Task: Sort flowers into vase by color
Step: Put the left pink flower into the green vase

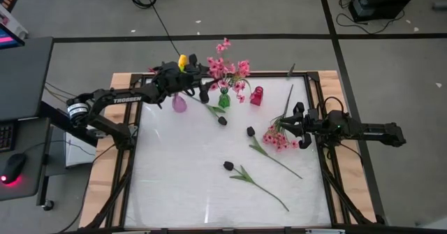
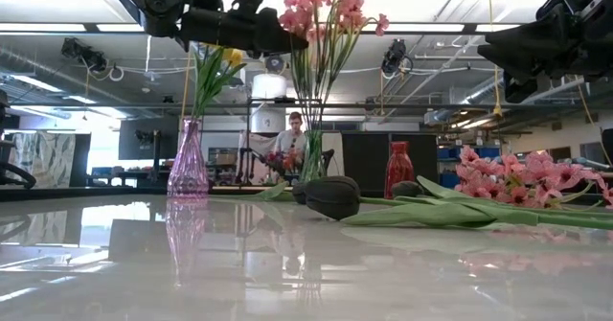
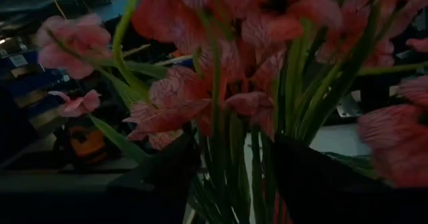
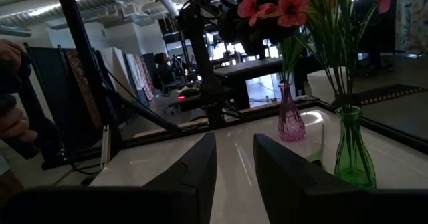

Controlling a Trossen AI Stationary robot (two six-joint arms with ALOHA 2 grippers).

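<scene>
Pink sprays already stand in the green vase (image 1: 223, 100) at the counter's (image 1: 174, 185) far edge, and the left pincer (image 1: 203, 89) hovers right among their heads; the left wrist view shows its two dark fingers (image 3: 160, 177) apart around the green stems with pink blossoms (image 3: 194, 97) just ahead, but whether they press a stem, cannot tell. Beside this pincer on its arm side is the purple vase (image 1: 179, 103) with a yellow tulip (image 1: 182, 61); beyond the green vase sits an empty-looking red vase (image 1: 257, 96).

Right pincer (image 1: 299, 126) is over the counter's right edge, fingers (image 4: 194, 177) parted with only a narrow gap and nothing between them in the right wrist view. Just beside and below it lies a loose pink blossom spray (image 1: 277, 137), its stem running off toward the back. Farther out on the counter: three dark tulips, one (image 1: 222, 120) near the green vase, one (image 1: 250, 130) mid-counter, one (image 1: 228, 165) toward the front with a long stem.

Step, by my read: left is placing or settling a pink stem in the green vase; pinks partly done, dark tulips not begun. Next likely: left lets go and draws back to the left so it doesn't drag blossoms out or tip the vase; right drops onto the loose spray's stem, not the blossoms. Red vase looks meant for the dark tulips.
</scene>
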